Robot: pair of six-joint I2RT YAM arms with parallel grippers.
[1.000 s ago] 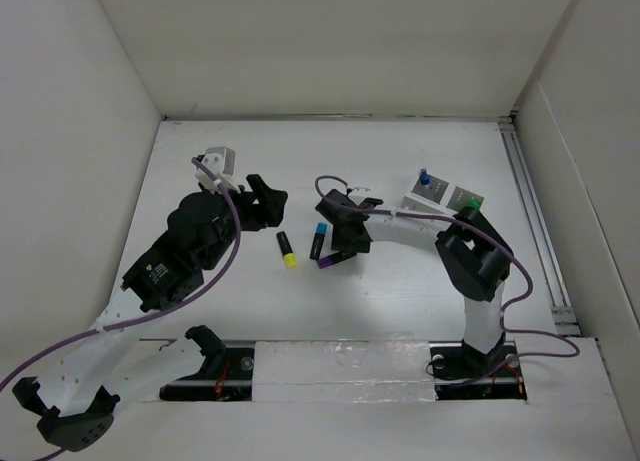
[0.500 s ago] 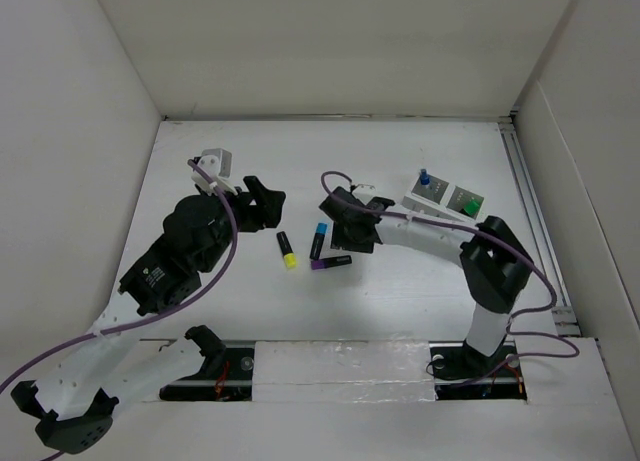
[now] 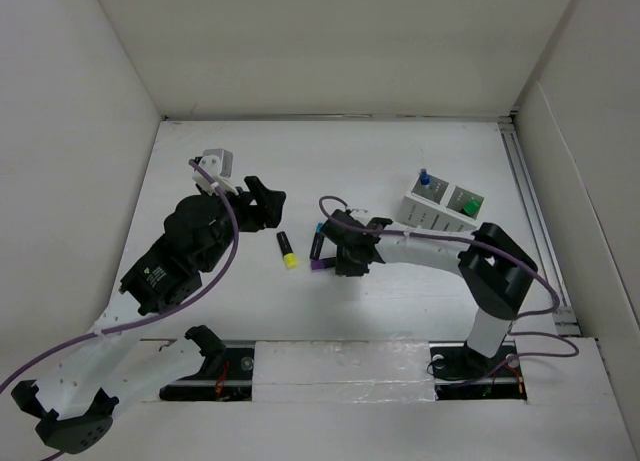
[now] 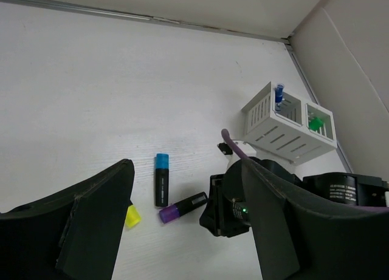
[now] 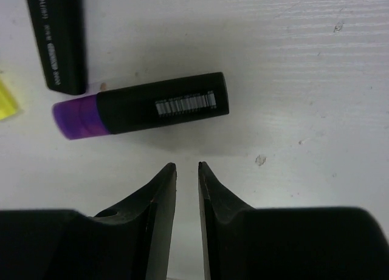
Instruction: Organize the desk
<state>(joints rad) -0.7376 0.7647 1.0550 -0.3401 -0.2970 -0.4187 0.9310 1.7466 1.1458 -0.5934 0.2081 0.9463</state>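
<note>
A purple-capped black marker [image 5: 143, 104] lies flat on the white desk [image 3: 400, 151] just ahead of my right gripper [image 5: 187, 166]. Its jaws stand nearly together and hold nothing. The marker [image 3: 322, 264] also shows in the top view, left of the right gripper [image 3: 340, 259]. A blue-capped marker [image 4: 161, 180] lies beside it, and a yellow-capped marker [image 3: 287, 249] lies further left. My left gripper [image 3: 268, 203] hovers open and empty left of the markers. A white compartmented holder [image 3: 440, 206] holds a blue and a green marker.
White panel walls close the desk at the back and on both sides. A metal rail [image 3: 530, 211] runs along the right edge. A small white camera bracket sits on the left arm.
My right gripper moved off the purple marker, then came back beside it. The marker now lies loose on the desk. The left arm has not moved.
</note>
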